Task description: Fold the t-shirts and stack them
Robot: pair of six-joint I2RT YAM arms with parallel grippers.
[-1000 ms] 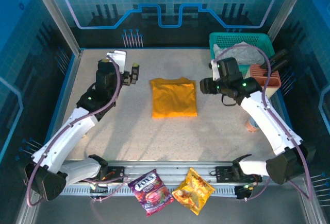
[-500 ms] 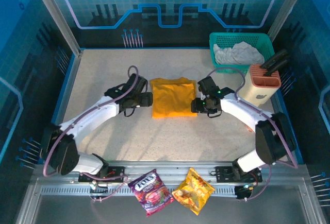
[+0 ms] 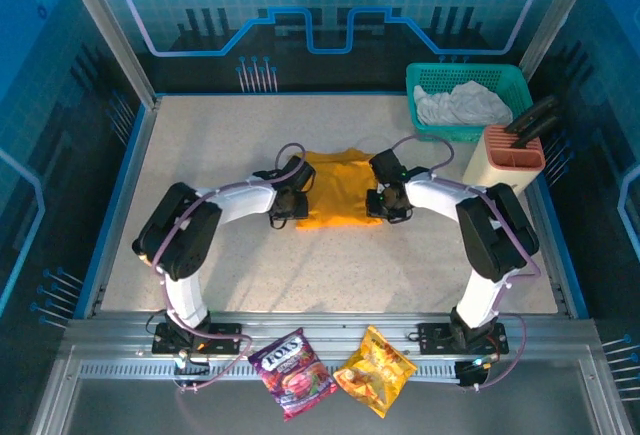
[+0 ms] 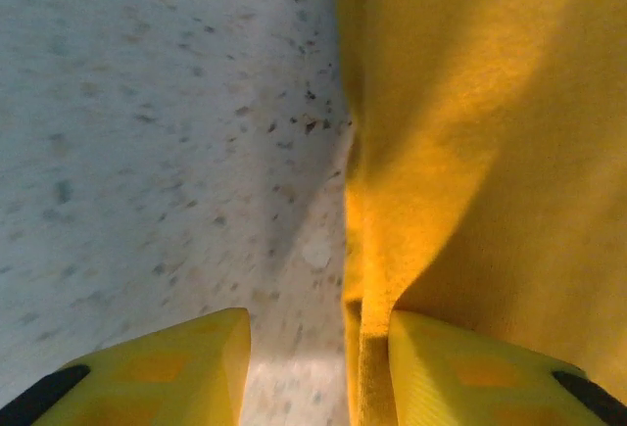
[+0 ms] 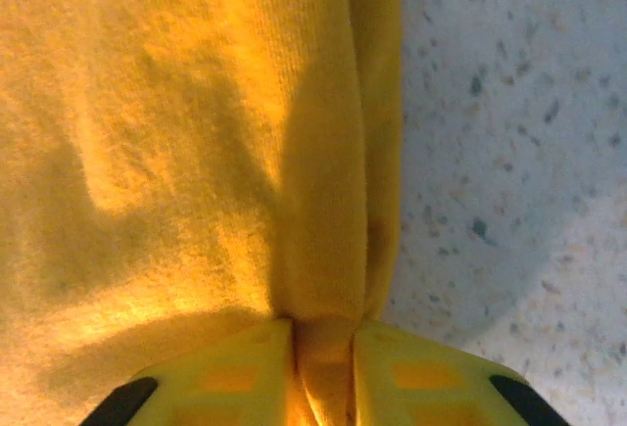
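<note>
Golden-orange t-shirt point(image 3: 335, 190) lies folded in the middle of the table point(image 3: 200, 145), bare surface all round, and we see the right gripper point(image 5: 323, 338) pinching its right edge, the left gripper point(image 4: 318, 348) straddling its left edge, jaws apart.

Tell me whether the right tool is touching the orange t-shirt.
Touching. The right wrist view shows the right tool pinching a raised fold of the orange t-shirt tight between its yellow fingers, with no gap.
</note>
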